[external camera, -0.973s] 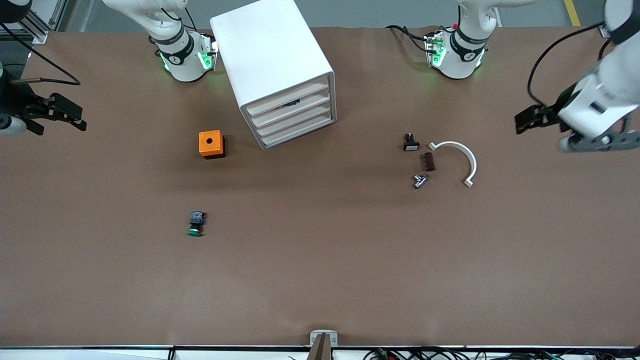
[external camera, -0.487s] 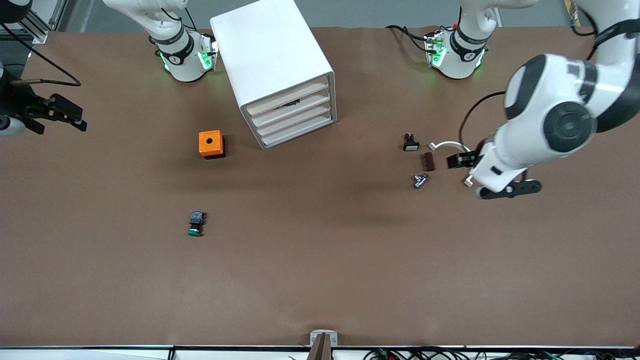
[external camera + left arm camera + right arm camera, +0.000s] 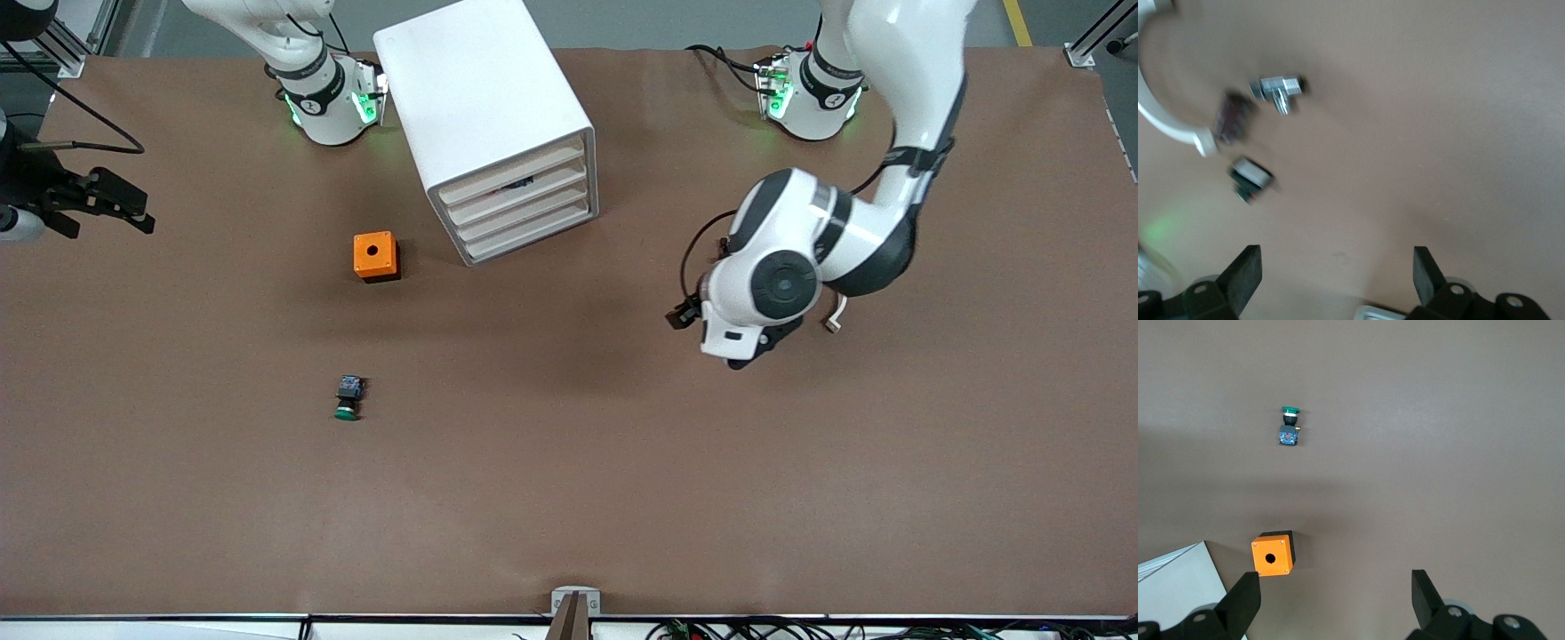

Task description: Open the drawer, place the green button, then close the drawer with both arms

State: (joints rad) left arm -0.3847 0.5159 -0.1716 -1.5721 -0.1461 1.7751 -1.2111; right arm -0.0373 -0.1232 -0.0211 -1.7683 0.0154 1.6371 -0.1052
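Observation:
The white cabinet [image 3: 484, 107] stands near the right arm's base. Its bottommost drawer [image 3: 533, 233] is shut, like the three above it. The green-capped button [image 3: 348, 398] lies on its side on the table, nearer to the front camera than the orange box; it also shows in the right wrist view [image 3: 1290, 427]. My left gripper [image 3: 685, 316] is open and empty [image 3: 1335, 273] over the cluster of small parts. My right gripper [image 3: 140, 209] waits open and empty [image 3: 1335, 597] at the right arm's end of the table.
An orange box with a hole [image 3: 375, 256] sits beside the cabinet front, also in the right wrist view [image 3: 1273, 555]. Under the left arm lie a white arc [image 3: 1165, 120], a brown piece [image 3: 1231, 117], a metal fitting [image 3: 1278, 90] and a white-capped black switch [image 3: 1250, 177].
The left arm has swung from its end of the table toward the middle and now covers the small parts. The right arm has not moved.

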